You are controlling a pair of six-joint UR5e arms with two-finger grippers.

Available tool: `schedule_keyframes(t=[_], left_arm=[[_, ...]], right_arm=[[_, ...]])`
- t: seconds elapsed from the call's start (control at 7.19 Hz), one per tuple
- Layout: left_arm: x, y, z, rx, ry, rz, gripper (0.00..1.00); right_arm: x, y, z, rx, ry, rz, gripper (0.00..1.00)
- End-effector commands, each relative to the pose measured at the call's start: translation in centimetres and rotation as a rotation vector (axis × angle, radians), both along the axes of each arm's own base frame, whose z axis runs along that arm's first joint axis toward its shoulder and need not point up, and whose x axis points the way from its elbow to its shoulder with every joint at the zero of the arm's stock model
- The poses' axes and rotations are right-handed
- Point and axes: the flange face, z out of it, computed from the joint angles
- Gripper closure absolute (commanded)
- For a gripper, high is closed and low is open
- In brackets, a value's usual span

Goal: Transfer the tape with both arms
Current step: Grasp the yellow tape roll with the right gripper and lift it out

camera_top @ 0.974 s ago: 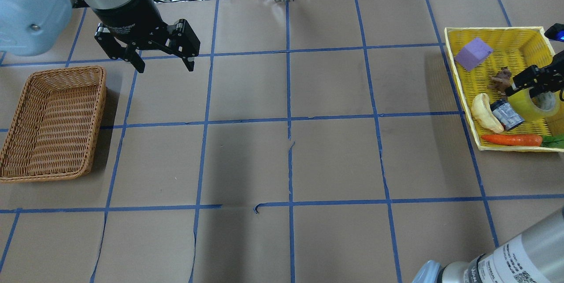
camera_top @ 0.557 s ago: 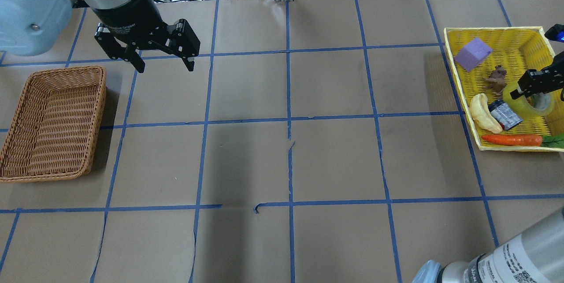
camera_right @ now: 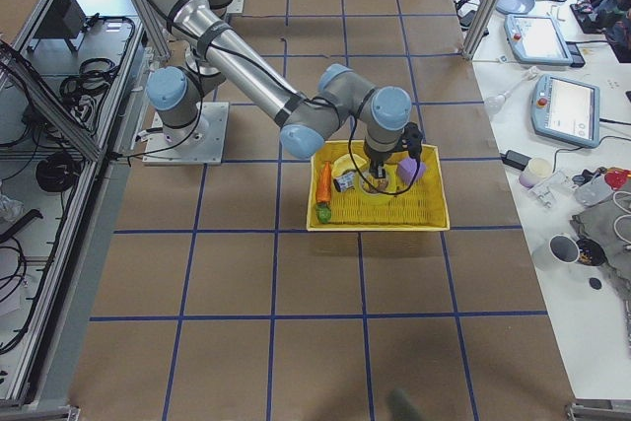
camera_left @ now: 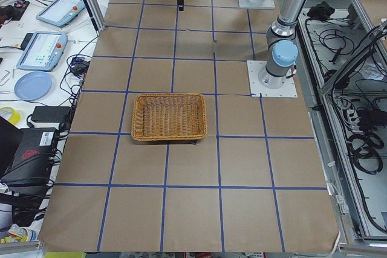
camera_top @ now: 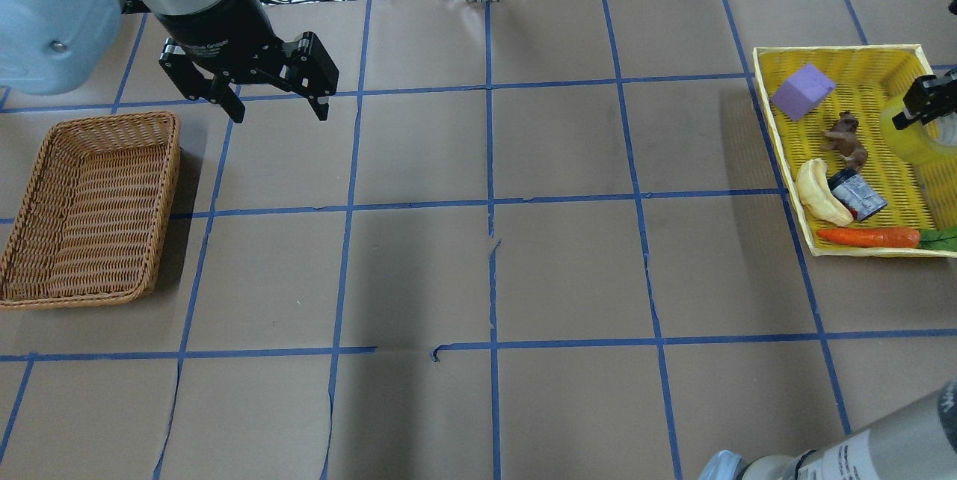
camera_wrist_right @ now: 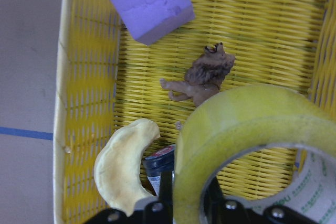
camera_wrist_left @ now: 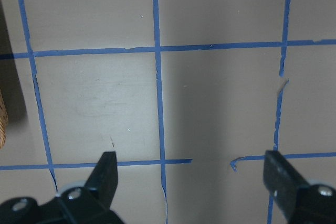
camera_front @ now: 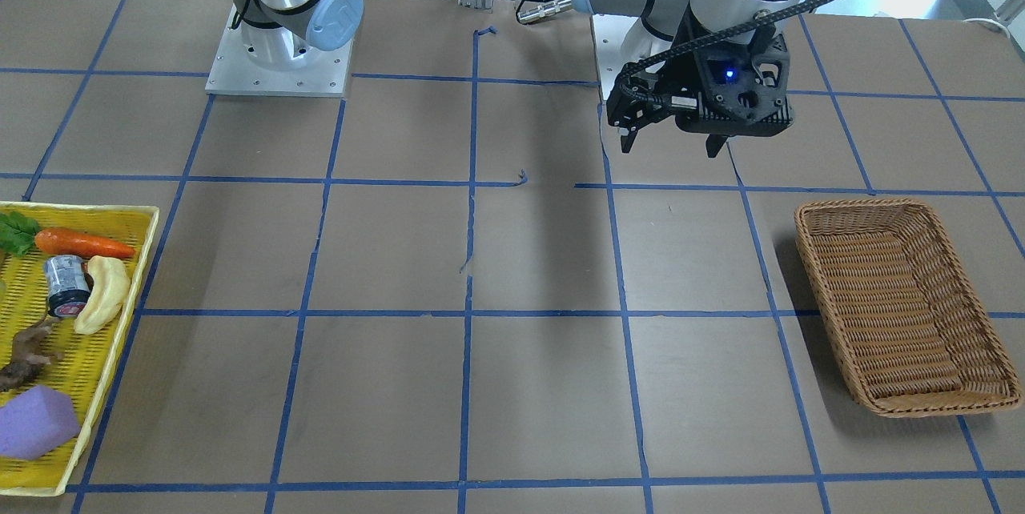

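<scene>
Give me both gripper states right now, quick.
Left gripper: open, holding nothing.
Right gripper: shut on the tape, over the yellow basket.

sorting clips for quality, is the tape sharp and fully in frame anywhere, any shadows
Right wrist view: the tape looms close, soft-edged, cut by the frame. Overhead view: clearer but cropped at the right edge. Front-facing view: tape out of frame, a soft shadow band across the table.

Glossy translucent tape point(camera_wrist_right: 236, 114); rough woven wicker basket point(camera_front: 897, 306); yellow plastic-mesh tray point(camera_wrist_right: 79, 103); matt paper tabletop point(camera_top: 568, 271).
</scene>
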Motion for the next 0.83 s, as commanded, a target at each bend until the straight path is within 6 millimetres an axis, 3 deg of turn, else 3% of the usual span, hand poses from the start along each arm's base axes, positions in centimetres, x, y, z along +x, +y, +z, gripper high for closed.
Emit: schedule_keyframes(t=[0.0,0.14,0.42,0.7], left_arm=[[0.0,-0.1,0.0,-0.002,0.0,0.0,0.0],[0.0,-0.1,0.1,-0.01,0.0,0.0,0.0],[0.0,-0.2,0.1,-0.011,0.0,0.0,0.0],[0.0,-0.1,0.0,-0.01,0.0,0.0,0.0]], right_arm=[[13.4,-4.7,3.7,-0.005,0.131,0.071,1.0],[20.1,-6.5,2.9,0.011,0.147,-0.008,1.0],[33.5,-11.2,-1.3,0.022,0.143,-0.084,1.0],[45.1,-14.5,-6.0,0.015,0.136,-0.223,1.0]])
